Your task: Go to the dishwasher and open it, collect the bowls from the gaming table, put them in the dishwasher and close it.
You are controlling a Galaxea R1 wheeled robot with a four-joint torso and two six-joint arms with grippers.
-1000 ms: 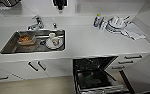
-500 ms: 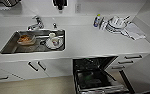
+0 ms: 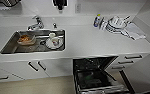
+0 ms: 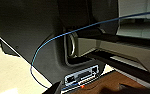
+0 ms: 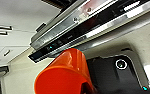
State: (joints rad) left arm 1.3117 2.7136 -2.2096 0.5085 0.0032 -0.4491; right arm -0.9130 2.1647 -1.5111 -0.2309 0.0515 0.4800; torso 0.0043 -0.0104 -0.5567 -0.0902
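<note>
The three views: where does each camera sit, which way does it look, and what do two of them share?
Head view: high on the robot, looking forward and down at the counter, sink and open dishwasher.
Left wrist view: on the left arm, close to dark robot housing and a blue cable; pale floor beside.
Right wrist view: on the right arm, looking down past an orange bowl at the dishwasher door edge.
Head and right wrist views share the dishwasher.

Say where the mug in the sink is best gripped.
Grip it across the rim, coming from straight above. The mug stands upright on a plate with its mouth facing up, and the sink walls would likely block a sideways approach. Its handle is too blurred to place.
</note>
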